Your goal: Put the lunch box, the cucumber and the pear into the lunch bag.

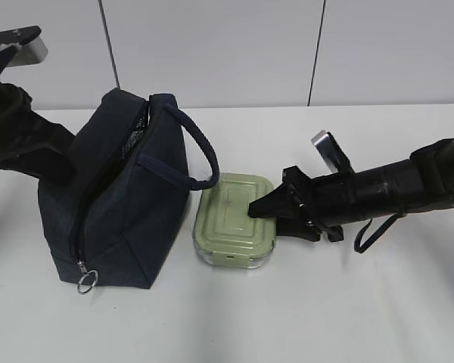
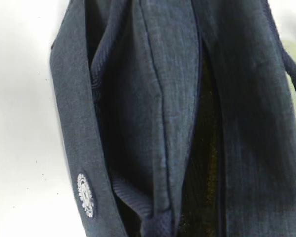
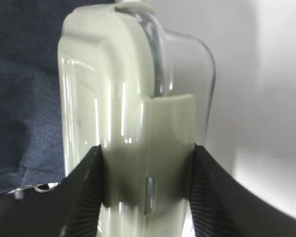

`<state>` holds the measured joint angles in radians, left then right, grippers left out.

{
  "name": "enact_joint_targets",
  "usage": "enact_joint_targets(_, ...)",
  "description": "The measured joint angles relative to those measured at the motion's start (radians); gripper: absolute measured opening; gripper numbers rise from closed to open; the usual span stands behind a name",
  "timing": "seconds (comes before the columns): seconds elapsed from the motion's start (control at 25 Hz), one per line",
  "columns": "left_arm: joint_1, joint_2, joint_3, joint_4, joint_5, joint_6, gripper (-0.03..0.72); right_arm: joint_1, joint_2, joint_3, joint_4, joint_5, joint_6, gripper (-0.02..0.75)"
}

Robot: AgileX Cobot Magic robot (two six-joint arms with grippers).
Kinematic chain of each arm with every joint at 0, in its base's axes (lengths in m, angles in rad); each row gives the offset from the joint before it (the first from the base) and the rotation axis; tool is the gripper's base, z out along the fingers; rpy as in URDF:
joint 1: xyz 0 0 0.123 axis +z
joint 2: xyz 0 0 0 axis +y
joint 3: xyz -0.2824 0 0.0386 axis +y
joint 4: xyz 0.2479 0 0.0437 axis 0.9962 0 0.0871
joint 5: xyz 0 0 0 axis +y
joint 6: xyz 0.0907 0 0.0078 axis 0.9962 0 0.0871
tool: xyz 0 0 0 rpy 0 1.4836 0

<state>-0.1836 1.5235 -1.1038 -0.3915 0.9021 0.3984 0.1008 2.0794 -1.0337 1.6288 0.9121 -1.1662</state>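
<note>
- The right wrist view is showing the right gripper (image 3: 145, 190) with its jaws pinching the lunch box (image 3: 133, 113) across lid and clear base; the exterior view only shows one finger lying over the sage lid.
- The lunch box (image 1: 233, 219) is sitting on the white table (image 1: 303, 318), touching the lunch bag (image 1: 113, 204) at its 9 o'clock.
- The left wrist view is looking into the bag's unzipped top (image 2: 202, 148); the left jaws are out of sight there, so I cannot tell their state.
- The zipper ring pull (image 1: 88, 280) is hanging at the bag's 7 o'clock corner.

The lunch bag (image 1: 117, 197) stands left on the table (image 1: 303, 318); the lunch box (image 1: 231, 219) lies just beside it on the right — the right gripper (image 1: 266, 213) straddling the box's right edge; the left arm (image 1: 19, 128) sits at the bag's left side.
</note>
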Motion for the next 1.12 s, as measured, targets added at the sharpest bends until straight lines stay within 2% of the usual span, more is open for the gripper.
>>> enact_joint_targets(0.2,0.000,0.000,0.000,0.002,0.000,0.000,-0.006,-0.086,-0.196,-0.033,-0.100,-0.006,0.062,0.357)
enact_joint_targets(0.32,0.000,0.000,0.000,0.001,0.000,0.000,-0.006,-0.082,-0.283,-0.127,-0.177,0.006,0.157,0.356)
enact_joint_targets(0.44,0.000,0.000,0.000,0.001,0.000,0.000,-0.006,-0.009,-0.310,-0.266,-0.231,0.018,0.267,0.356)
enact_joint_targets(0.64,0.000,0.000,0.000,-0.002,-0.002,0.000,-0.006,0.214,-0.264,-0.485,-0.330,-0.081,0.405,0.356)
enact_joint_targets(0.76,0.000,0.000,0.000,-0.005,-0.003,0.000,-0.006,0.307,-0.192,-0.573,-0.357,-0.143,0.448,0.356)
enact_joint_targets(0.96,0.000,0.000,0.000,-0.005,-0.004,0.000,-0.006,0.365,-0.097,-0.615,-0.454,-0.211,0.483,0.356)
enact_joint_targets(1.04,0.000,0.000,0.000,-0.005,-0.006,0.000,-0.006,0.370,-0.088,-0.617,-0.576,-0.216,0.553,0.356)
enact_joint_targets(1.12,0.000,0.000,0.000,-0.005,-0.008,0.000,-0.006,0.370,-0.088,-0.619,-0.751,-0.204,0.662,0.356)
